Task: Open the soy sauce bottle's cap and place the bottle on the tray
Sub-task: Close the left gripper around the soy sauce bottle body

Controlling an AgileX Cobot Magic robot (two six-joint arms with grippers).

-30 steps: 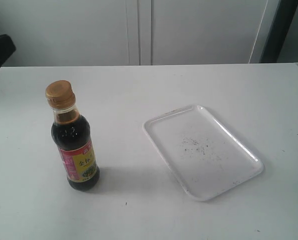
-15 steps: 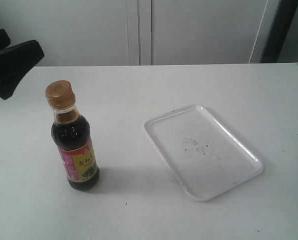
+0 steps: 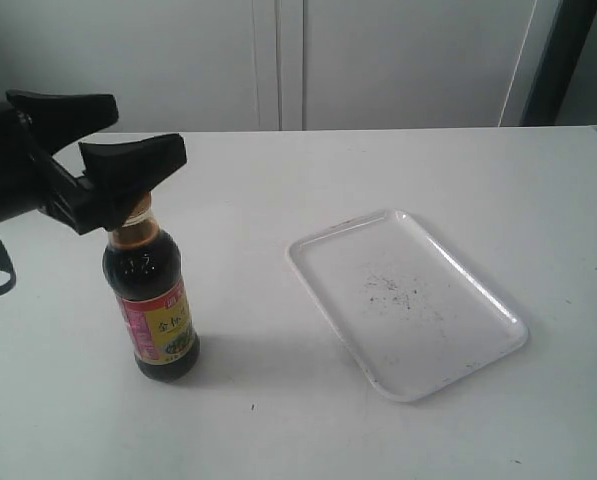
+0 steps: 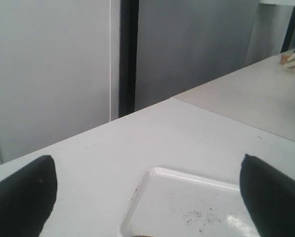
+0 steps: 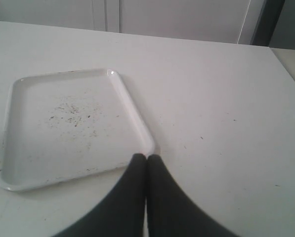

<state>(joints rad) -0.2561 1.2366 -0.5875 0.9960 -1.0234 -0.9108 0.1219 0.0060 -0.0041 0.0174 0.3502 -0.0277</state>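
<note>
Reaching wide-open at the bottle's (image 3: 155, 300) cap, the left hand (image 3: 106, 135) grips nothing; centre its fingers first, so closing won't tip it off upright.

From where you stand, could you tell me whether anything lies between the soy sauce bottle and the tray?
Nothing visible does. The soy sauce bottle stands on bare table beside the tray, which holds only dark specks. The left gripper is open at the cap.

soy sauce bottle (image 3: 156, 305) left on table (image 3: 278, 420), tray (image 3: 407, 302) right
</note>
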